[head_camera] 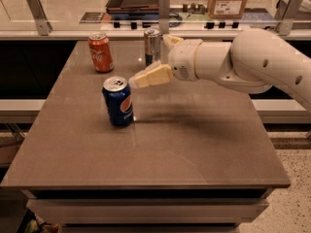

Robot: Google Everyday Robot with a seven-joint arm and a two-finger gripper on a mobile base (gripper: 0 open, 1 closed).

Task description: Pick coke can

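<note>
The coke can (100, 52) is orange-red with white script and a silver top. It stands upright at the table's back left. My gripper (151, 60) hangs above the table's middle back, to the right of the coke can and well apart from it. Its cream fingers (151, 75) are spread open and hold nothing. The lower finger points left toward the top of the blue Pepsi can (118, 101). The white arm (252, 62) reaches in from the right.
The blue Pepsi can stands in the table's left middle, just left of the gripper's lower fingertip. A slim silver can (152, 46) stands at the back, partly behind the gripper. The grey table (194, 144) ends at a counter with rails and a cardboard box (229, 0) behind.
</note>
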